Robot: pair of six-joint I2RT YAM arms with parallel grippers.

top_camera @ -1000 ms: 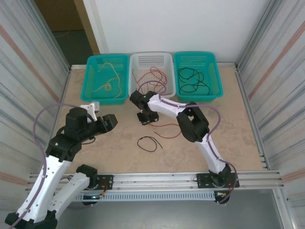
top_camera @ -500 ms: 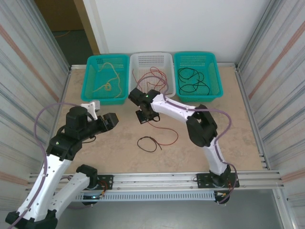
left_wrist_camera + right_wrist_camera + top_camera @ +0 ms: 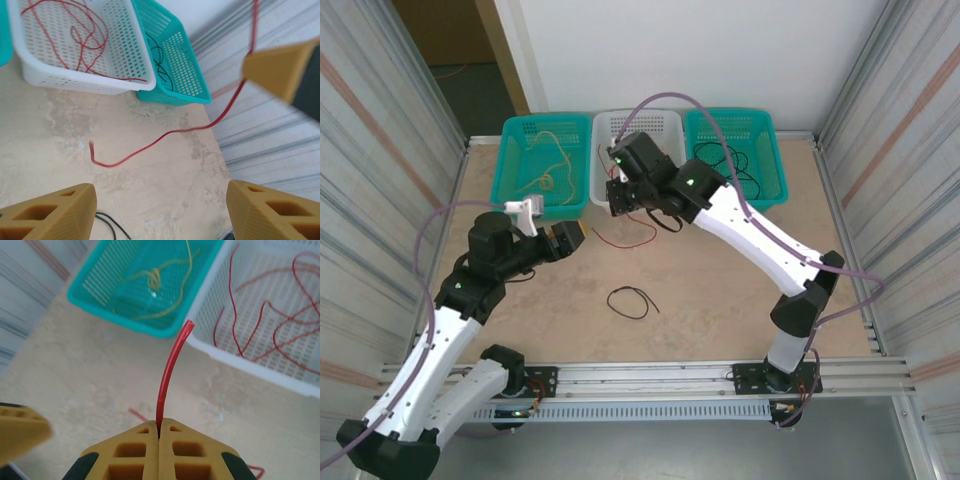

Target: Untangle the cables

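The white basket (image 3: 75, 82) ran off the top edge of the left wrist view. Below it, the black cable (image 3: 112, 224) was cut off by the bottom edge. To its right, the red cable (image 3: 165, 134) went out past the top edge, beside a blurry finger (image 3: 280, 70) of the right gripper (image 3: 159, 432). In the right wrist view, that gripper's closed fingers hid the red cable's lower end. A blurry left gripper (image 3: 161, 205) finger (image 3: 20, 432) was cut off, down and left of the white basket.

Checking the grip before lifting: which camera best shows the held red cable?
Right wrist: the red cable sits clamped between shut jaws, close up. Left wrist shows its tail over the table; top, a thin strand.
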